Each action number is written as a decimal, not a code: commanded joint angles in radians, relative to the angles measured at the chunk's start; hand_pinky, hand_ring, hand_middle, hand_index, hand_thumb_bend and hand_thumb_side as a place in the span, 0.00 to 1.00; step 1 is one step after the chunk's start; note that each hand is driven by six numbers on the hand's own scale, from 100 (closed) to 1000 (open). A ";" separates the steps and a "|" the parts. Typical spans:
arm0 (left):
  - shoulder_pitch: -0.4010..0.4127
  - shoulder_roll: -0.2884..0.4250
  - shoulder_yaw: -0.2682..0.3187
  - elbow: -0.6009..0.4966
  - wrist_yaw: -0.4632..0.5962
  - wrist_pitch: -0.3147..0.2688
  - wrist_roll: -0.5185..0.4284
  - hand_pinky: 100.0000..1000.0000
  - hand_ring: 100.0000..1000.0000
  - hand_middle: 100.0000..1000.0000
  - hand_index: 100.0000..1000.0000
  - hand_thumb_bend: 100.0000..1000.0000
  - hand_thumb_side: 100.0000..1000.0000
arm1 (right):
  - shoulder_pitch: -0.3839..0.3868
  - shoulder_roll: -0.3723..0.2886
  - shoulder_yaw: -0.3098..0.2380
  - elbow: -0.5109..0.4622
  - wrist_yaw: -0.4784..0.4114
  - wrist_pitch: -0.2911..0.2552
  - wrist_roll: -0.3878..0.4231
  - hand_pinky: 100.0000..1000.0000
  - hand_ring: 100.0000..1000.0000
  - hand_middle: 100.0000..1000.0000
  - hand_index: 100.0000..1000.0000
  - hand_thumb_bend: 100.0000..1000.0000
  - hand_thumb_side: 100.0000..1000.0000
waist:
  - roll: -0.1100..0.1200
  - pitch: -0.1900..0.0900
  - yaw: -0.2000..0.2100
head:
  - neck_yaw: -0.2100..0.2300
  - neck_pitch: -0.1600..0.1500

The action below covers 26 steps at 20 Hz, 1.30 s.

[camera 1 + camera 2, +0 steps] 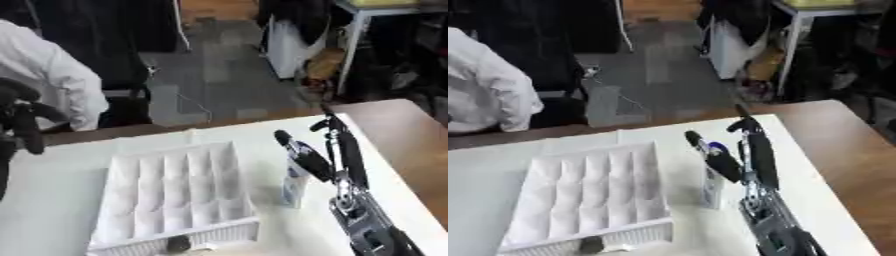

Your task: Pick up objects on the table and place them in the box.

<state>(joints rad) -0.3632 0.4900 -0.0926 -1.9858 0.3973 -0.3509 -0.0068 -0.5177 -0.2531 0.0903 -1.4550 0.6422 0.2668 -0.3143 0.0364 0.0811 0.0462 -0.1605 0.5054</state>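
Box: white compartmented tray (588, 192) on the white table (483, 170), left of centre.
Right hand: (741, 155) fingers extended, beside an upright white-and-blue bottle (711, 187), right of the box.
Near box edge: small dark object (591, 245).

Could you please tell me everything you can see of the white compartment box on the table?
The white compartment box looks like moulded plastic, a shallow rectangular tray split by thin walls into a grid of small cells, with a ribbed outer rim. It lies flat on the white table, left of the robot's right hand, which does not touch it. Most cells look empty; one small dark object sits at its near edge. A small white upright bottle stands just right of it, apart from it.
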 commanded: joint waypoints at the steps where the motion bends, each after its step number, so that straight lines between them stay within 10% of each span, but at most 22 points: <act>1: -0.012 0.016 0.005 -0.014 0.004 0.000 -0.001 0.54 0.23 0.57 0.65 0.39 0.86 | -0.023 0.002 0.003 -0.005 0.006 -0.002 0.006 0.71 0.94 0.57 1.00 0.82 0.85 | 0.001 -0.014 0.000 | -0.017 -0.014; 26: -0.017 0.014 0.004 -0.014 0.006 0.000 -0.002 0.54 0.23 0.57 0.65 0.39 0.86 | -0.046 0.015 0.017 0.123 -0.007 -0.022 0.059 0.69 0.92 0.55 1.00 0.83 0.76 | 0.001 -0.011 0.003 | -0.014 -0.019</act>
<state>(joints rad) -0.3632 0.4899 -0.0928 -1.9858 0.3996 -0.3520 -0.0084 -0.5361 -0.2362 0.1081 -1.3259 0.6371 0.2460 -0.2603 0.0364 0.0811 0.0469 -0.1606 0.4973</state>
